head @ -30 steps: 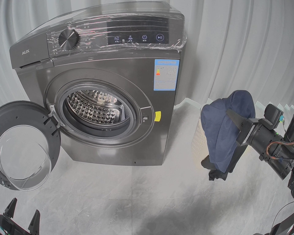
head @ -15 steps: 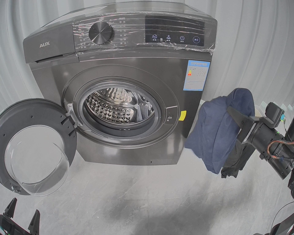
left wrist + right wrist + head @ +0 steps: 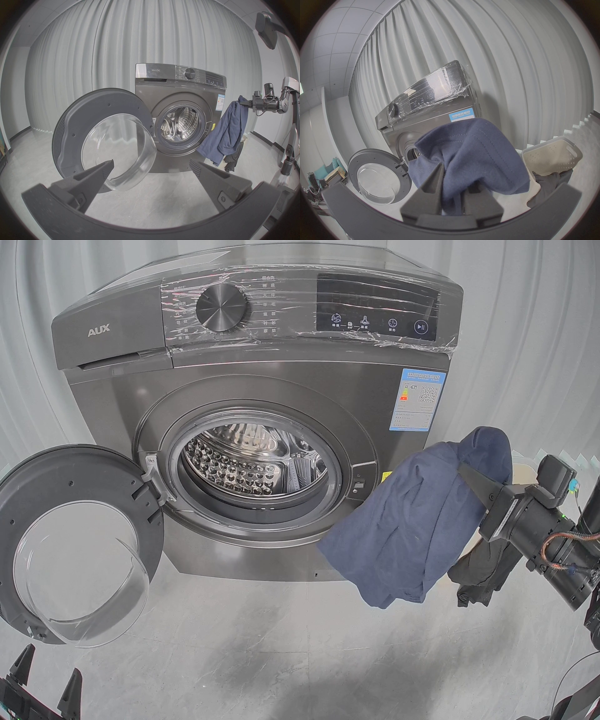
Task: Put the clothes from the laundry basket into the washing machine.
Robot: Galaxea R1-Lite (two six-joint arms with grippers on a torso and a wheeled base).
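1. The washing machine [image 3: 262,427] stands against the white curtain [image 3: 531,334] with its round door [image 3: 75,540] swung wide to the left on its hinge. The mouth of the steel drum [image 3: 256,459] is unblocked.
2. The right gripper [image 3: 456,184] is held out at about the height of the machine's right front edge. Its fingers are clamped on a fold of a navy garment [image 3: 406,534].
3. The navy garment drapes over the gripper and hangs down to the left. Its lower hem overlaps the machine's lower right front panel, to the right of the drum's rim and off the floor.
4. A black garment [image 3: 484,571] dangles behind and below the navy one, under the same gripper. I cannot tell whether the fingers grip it as well.
5. The cream laundry basket [image 3: 547,145] sits on the floor just right of the machine, near the curtain, with the black garment hanging at its near edge.
6. The left gripper [image 3: 150,165] hangs low at the near left with its fingers spread apart and nothing between them. It is well short of the open door's lower rim.
7. Bare grey floor [image 3: 250,646] stretches between the machine's front and both arms.
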